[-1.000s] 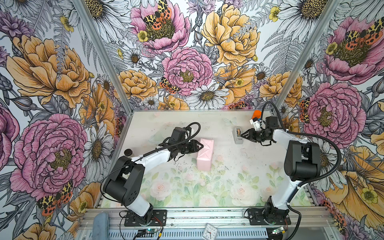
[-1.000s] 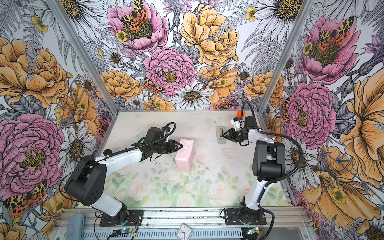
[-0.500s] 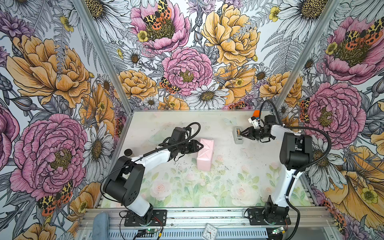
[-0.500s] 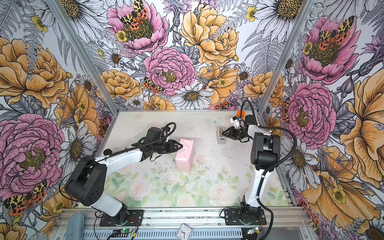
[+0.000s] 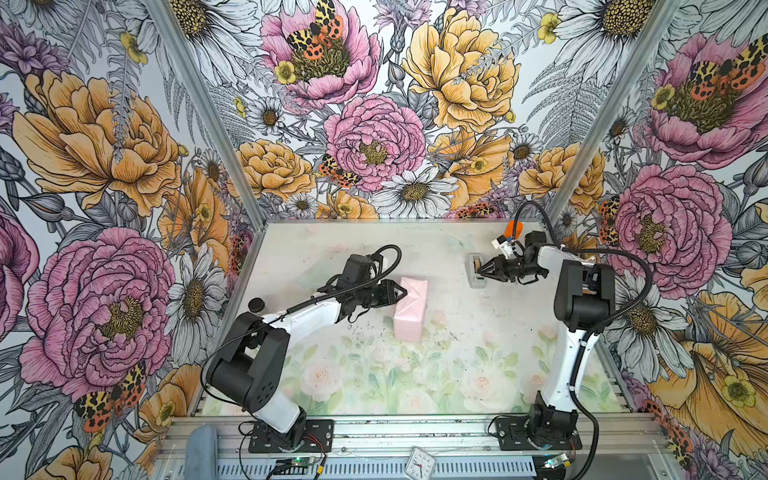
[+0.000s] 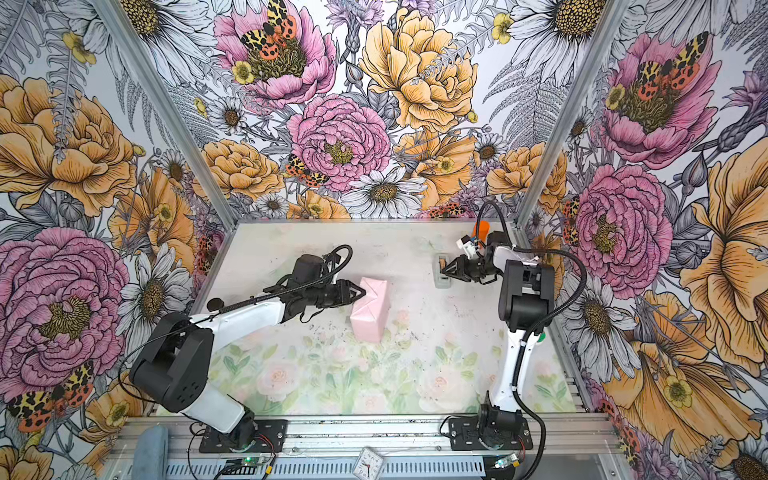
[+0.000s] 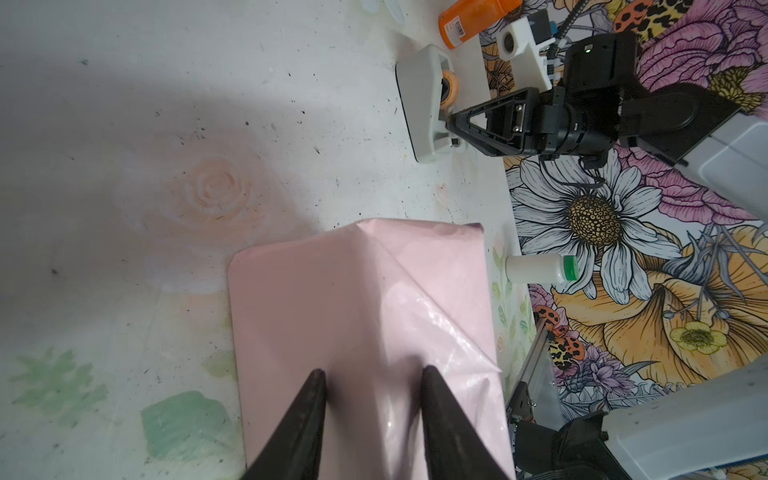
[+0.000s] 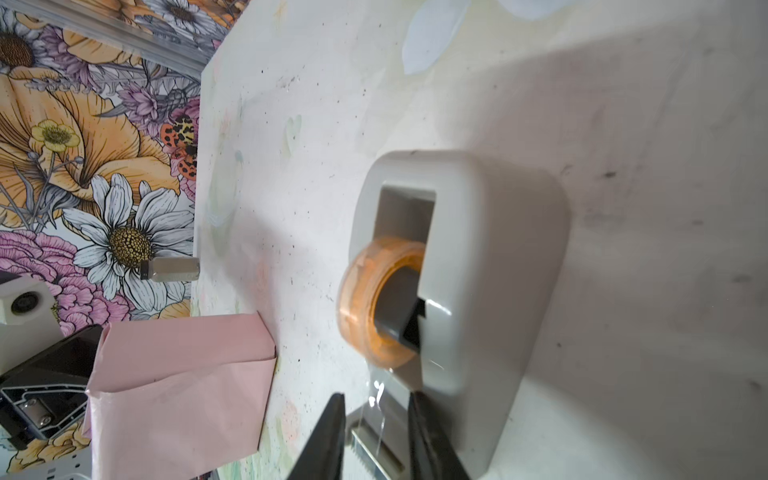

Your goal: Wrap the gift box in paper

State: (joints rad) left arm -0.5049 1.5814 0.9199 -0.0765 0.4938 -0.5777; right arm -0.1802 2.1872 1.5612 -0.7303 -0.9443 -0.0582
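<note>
My left gripper point(image 7: 370, 374) stands parted, its tips pressing the pink paper point(image 7: 332, 299) that hides the gift box mid-table. Farther right, my right gripper point(image 8: 376, 401) is narrowly parted around the tape strip point(image 8: 376, 419) at the tape dispenser point(image 8: 498, 257).

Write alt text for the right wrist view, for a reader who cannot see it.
The right gripper, jaws open, straddles a clear tape strip at the cutter of a grey tape dispenser holding an orange roll, on a speckled table. Nearby lies the pink paper, folded into a box-shaped parcel.
</note>
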